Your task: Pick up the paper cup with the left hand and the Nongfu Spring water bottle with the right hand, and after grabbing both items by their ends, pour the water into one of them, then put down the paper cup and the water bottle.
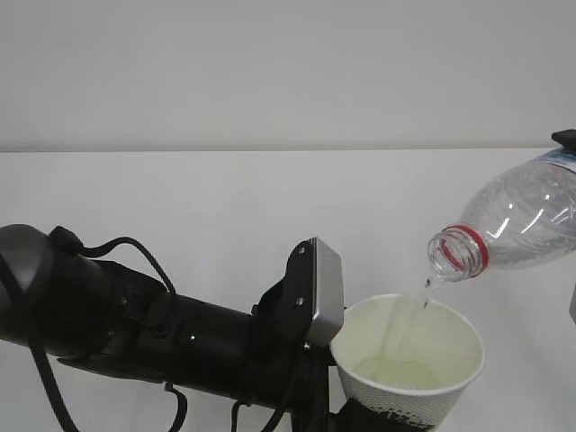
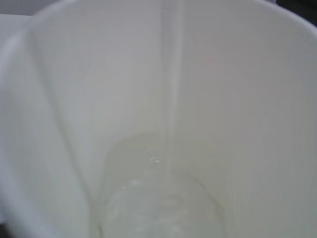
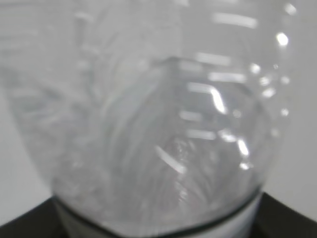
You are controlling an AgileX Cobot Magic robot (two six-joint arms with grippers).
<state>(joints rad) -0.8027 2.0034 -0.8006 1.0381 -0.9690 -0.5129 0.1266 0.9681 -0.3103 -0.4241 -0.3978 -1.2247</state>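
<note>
Bottle (image 1: 517,220) mouth crowds the paper cup (image 1: 409,360) rim; table behind open

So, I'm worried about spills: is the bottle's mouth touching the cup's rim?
Apart. The exterior view shows the water bottle mouth above the paper cup rim, table background between them.

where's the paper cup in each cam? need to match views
Exterior view: paper cup at the bottom, right of centre, held off the end of the left arm, under the tilted water bottle.
Left wrist view: the cup's inside fills the whole picture.
Right wrist view: not in it; only the bottle shows.
Shared landmark: the thin stream of water falling into the cup.
</note>
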